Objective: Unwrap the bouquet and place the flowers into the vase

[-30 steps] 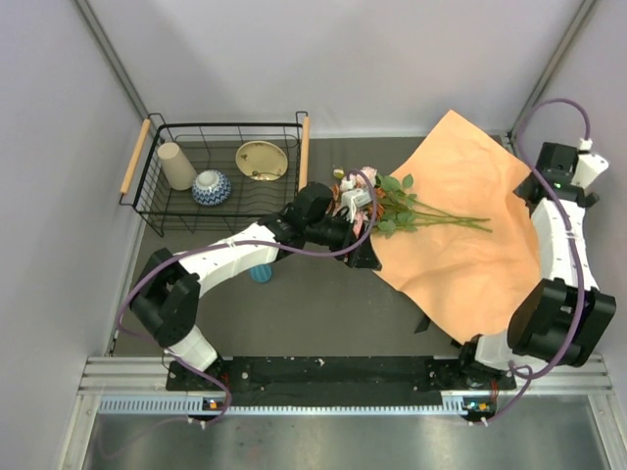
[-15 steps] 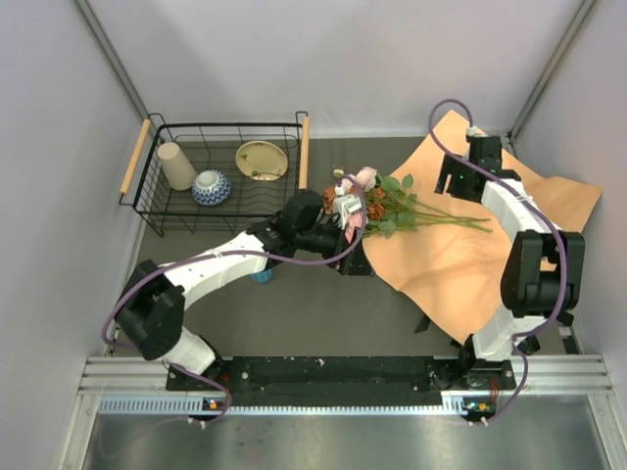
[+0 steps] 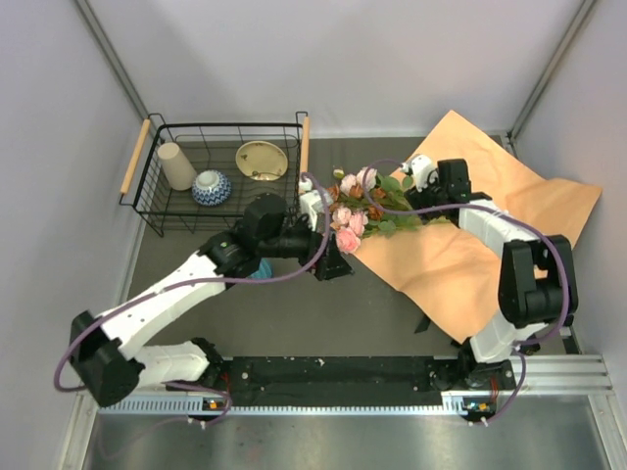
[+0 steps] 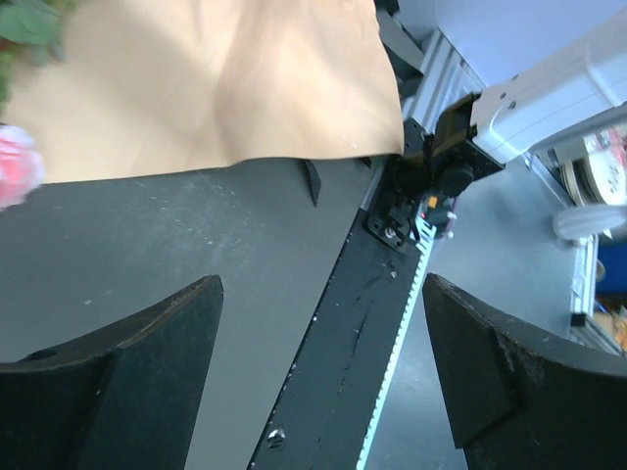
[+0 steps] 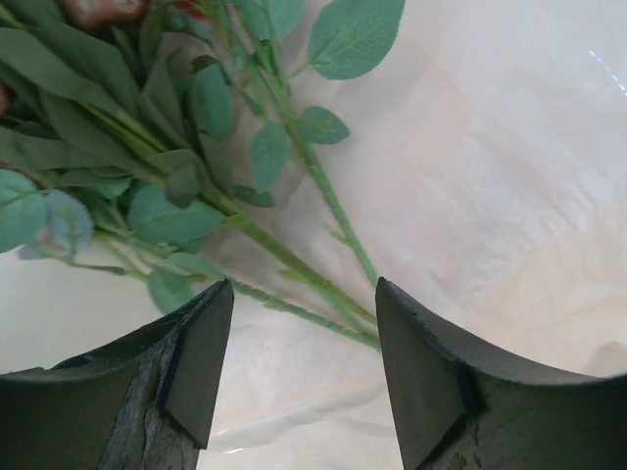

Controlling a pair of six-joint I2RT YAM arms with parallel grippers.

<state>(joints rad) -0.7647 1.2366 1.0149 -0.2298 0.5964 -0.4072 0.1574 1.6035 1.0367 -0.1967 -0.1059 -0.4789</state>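
Note:
The flowers lie loose, blooms to the left and green stems to the right, on the spread orange-tan paper. My right gripper hovers low over the stems. It is open, and in the right wrist view the stems run just ahead of its fingertips. My left gripper sits just below the pink blooms, open and empty, facing the paper edge. Only a sliver of the teal vase shows under the left arm.
A black wire basket at the back left holds a beige cup, a patterned bowl and a yellow dish. A black ribbon piece lies by the paper's near edge. Grey walls close in on three sides.
The right arm swung in from the far right and came down over the stems, its jaws narrowing. The left arm drew back to the left. The blooms shifted slightly left.

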